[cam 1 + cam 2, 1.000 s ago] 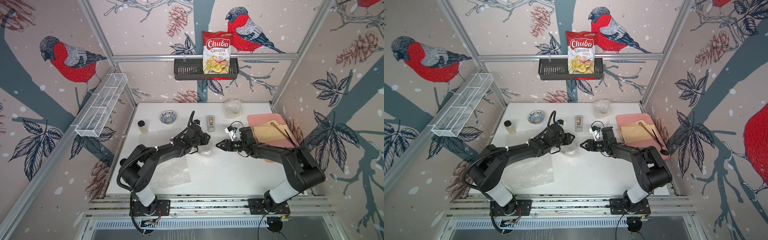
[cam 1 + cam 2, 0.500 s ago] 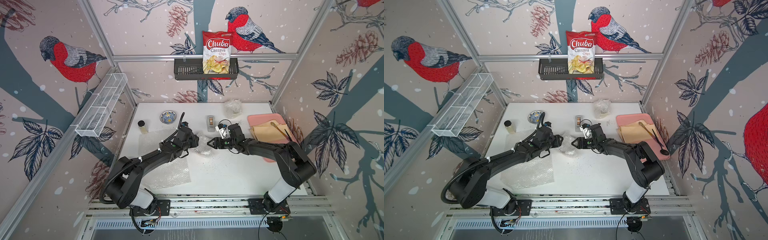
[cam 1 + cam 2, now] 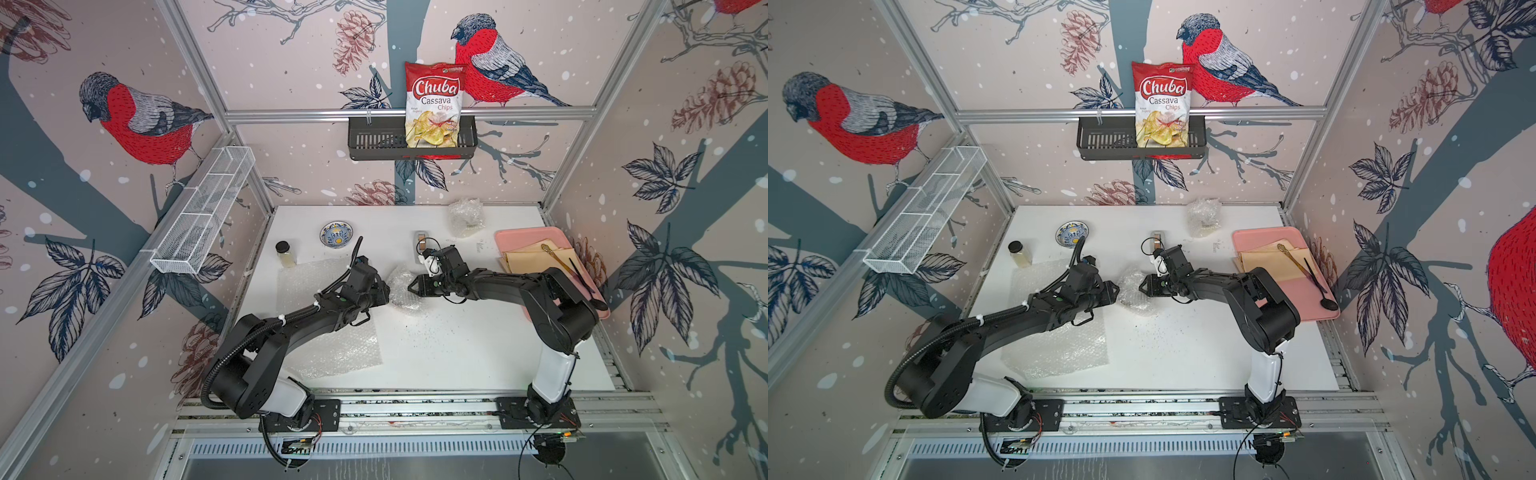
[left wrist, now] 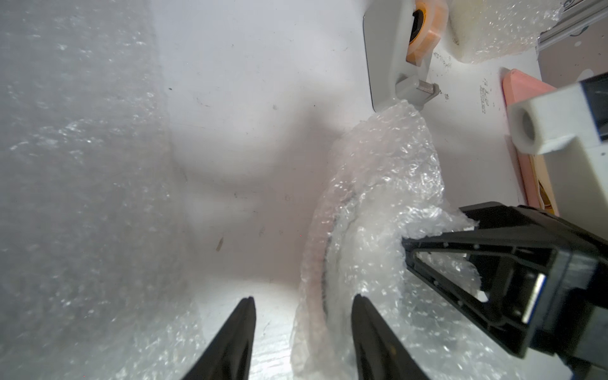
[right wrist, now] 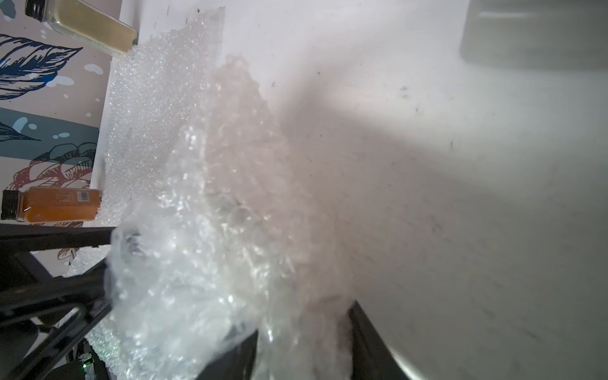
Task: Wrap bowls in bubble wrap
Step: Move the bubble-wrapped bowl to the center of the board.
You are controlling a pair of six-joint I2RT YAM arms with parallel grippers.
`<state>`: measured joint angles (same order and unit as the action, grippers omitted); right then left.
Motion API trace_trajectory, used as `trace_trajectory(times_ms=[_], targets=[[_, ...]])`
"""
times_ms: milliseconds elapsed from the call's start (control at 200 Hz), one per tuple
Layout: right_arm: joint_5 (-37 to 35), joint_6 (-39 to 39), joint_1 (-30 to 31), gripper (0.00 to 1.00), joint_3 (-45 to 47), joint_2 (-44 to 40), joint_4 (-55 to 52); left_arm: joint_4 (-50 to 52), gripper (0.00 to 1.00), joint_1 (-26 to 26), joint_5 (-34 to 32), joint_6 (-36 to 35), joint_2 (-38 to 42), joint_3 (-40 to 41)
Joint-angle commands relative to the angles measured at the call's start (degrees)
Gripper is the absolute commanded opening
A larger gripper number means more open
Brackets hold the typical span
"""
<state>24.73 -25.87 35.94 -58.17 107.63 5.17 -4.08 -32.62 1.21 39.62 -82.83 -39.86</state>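
**Two hands meet at a bubble-wrap bundle in mid-surface**

On the left wall hangs a white wire basket [image 3: 203,212]. Below it, at the far left of the white surface [image 3: 457,353], a small jar [image 3: 284,254] with a black lid stands upright. Just right of the jar a blue-and-yellow bowl [image 3: 336,234] sits bare and unwrapped.

Nearer than these, a flat bubble-wrap sheet [image 3: 332,349] lies spread on the left half of the surface, and the left arm reaches over it. The left hand [image 4: 302,301] is low at the sheet's right edge and about half open. It holds nothing: bare surface shows between its fingers [image 4: 237,339], and one finger rests against the side of the bubble-wrap bundle [image 3: 401,289].

That bundle sits crumpled in the middle of the surface, between the two hands. In the left wrist view a dark curved rim shows through the plastic.

The right hand [image 3: 411,286] comes at the bundle from the right. Its fingers are drawn in on a raised fold of the wrap, which fills the gap between them.

Beyond the right hand lies a tape dispenser [image 3: 420,246]. Right of it, near the far wall, sits a second bundle [image 3: 465,215] of wrap. High on that wall a chip bag [image 3: 434,108] stands in a black basket [image 3: 374,141].

At the right edge a pink tray [image 3: 519,233] holds tan paper [image 3: 528,262] and two spoons [image 3: 590,291].
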Motion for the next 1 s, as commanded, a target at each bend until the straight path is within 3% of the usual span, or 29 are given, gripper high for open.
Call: trace_trajectory(times_ms=[0, 60, 295, 450, 720, 910, 996], targets=[[-0.5, -1.2, 0.2, 0.33, -1.2, 1.0, 0.6, -0.1, 0.51, 0.7, -3.2, 0.5, 1.9, 0.1], [-1.1, -1.8, 0.2, 0.25, -2.2, 1.5, 0.9, 1.6, 0.51, 1.4, -5.0, 0.6, 3.0, 0.2], [-3.1, -4.2, -0.8, 0.24, -11.3, 5.0, 0.3, 4.7, 0.5, 7.5, -6.0, 0.3, 8.2, 3.9], [-7.8, -5.4, -1.5, 0.24, -26.9, 13.2, -4.5, 4.7, 0.5, 9.6, -5.3, 0.3, 11.5, 6.6], [-10.6, -6.1, -2.2, 0.24, -62.8, 35.3, -16.2, 7.2, 0.49, 10.2, -5.9, 0.6, 15.2, 9.3], [-10.7, -7.5, -1.9, 0.27, -73.5, 43.9, -14.9, 7.4, 0.49, 10.4, -5.4, 1.3, 18.2, 12.3], [-10.9, -8.1, -2.1, 0.36, -74.6, 45.2, -13.7, 8.0, 0.49, 10.4, -5.3, 1.2, 18.5, 13.1]])
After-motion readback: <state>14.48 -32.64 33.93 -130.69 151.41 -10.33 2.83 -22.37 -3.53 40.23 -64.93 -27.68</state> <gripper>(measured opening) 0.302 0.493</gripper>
